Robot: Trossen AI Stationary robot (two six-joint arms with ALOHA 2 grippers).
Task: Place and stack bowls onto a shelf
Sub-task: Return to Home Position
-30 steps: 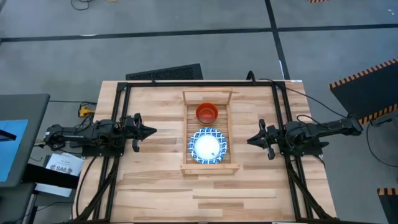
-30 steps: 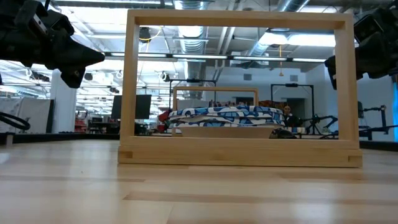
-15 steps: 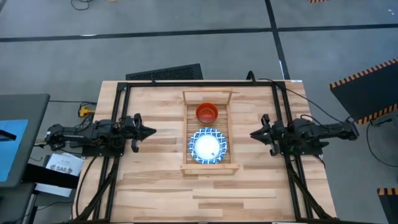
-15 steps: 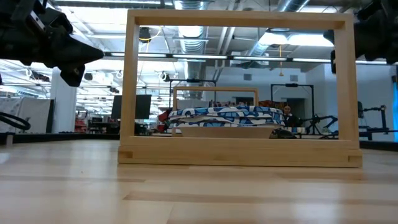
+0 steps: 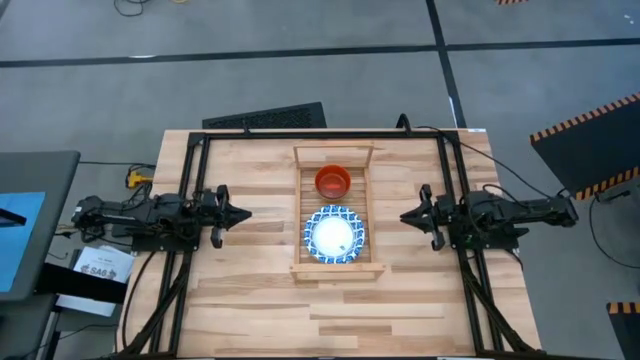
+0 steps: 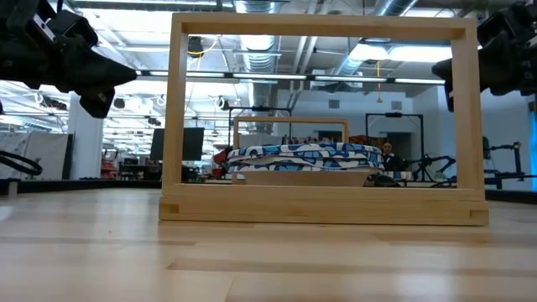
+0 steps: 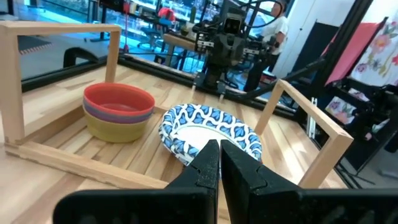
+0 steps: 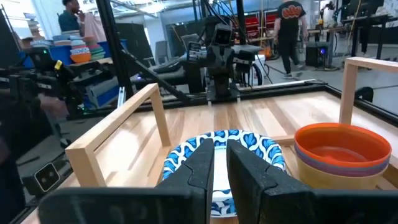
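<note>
The table (image 5: pixel 250 300) fills the lower middle of the high view, and nothing lies loose on it. The shelf (image 5: pixel 298 210) stands at frame centre, running from upper to lower. In its lower half sit the patterned bowls (image 5: pixel 334 234), nested into one stack. In its upper half are the small bowls (image 5: pixel 332 181), also stacked, the orange-red one on top with purple and yellow rims showing below it in the wrist views.

The left gripper (image 5: pixel 243 212) hangs at mid-left and the right gripper (image 5: pixel 405 217) at mid-right, both well apart from the shelf and pointing at it. Each has its fingers (image 7: pixel 207 171) drawn together and holds nothing.

The stacking looks finished, so the risks are small. If either arm swung inward while folding away, it could strike a rail or corner post and shove the shelf. A jolt like that would most threaten the taller small bowls, which could slide or topple.
</note>
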